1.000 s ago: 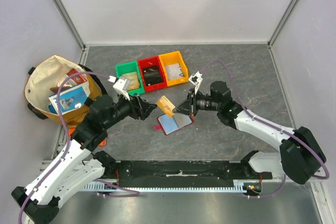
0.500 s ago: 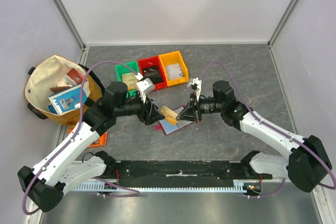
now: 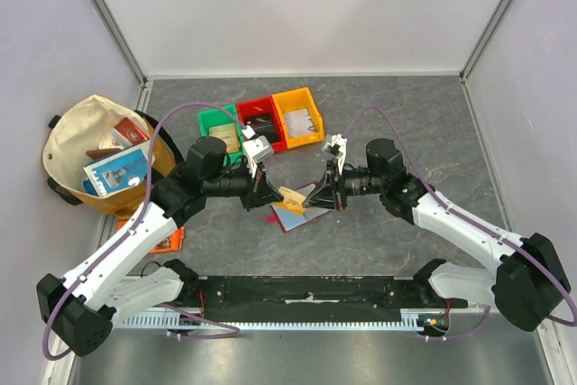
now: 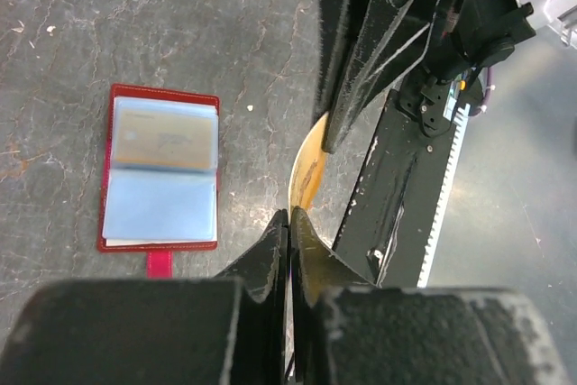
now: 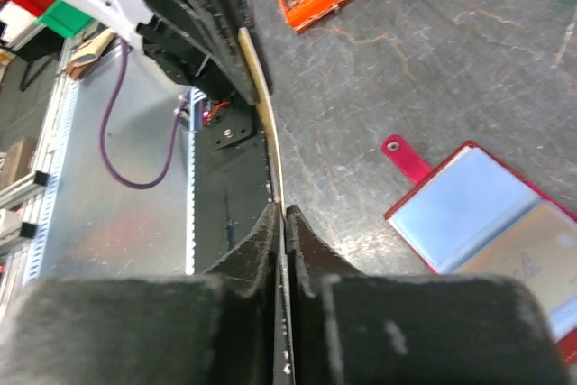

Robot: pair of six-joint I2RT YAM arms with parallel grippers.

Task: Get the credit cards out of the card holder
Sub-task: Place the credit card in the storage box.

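A tan credit card (image 3: 292, 197) hangs in the air between my two grippers, high above the card holder (image 3: 297, 216). The card holder (image 4: 162, 178) lies open on the table, dark red with pale blue sleeves; another card shows in its upper sleeve. My left gripper (image 4: 290, 215) is shut on one edge of the credit card (image 4: 306, 169). From the other side, my right gripper (image 5: 282, 211) is shut on the opposite edge of the credit card (image 5: 261, 105). The card holder (image 5: 487, 214) lies below and to the right in the right wrist view.
Green (image 3: 216, 128), red (image 3: 261, 123) and yellow (image 3: 297, 114) bins stand in a row behind the grippers. A cream bag (image 3: 90, 160) full of items sits at the far left. An orange flat packet (image 3: 167, 239) lies by the left arm.
My left arm has swung right to the card and its jaws have shut on it. The right gripper has kept the card at about the same height.
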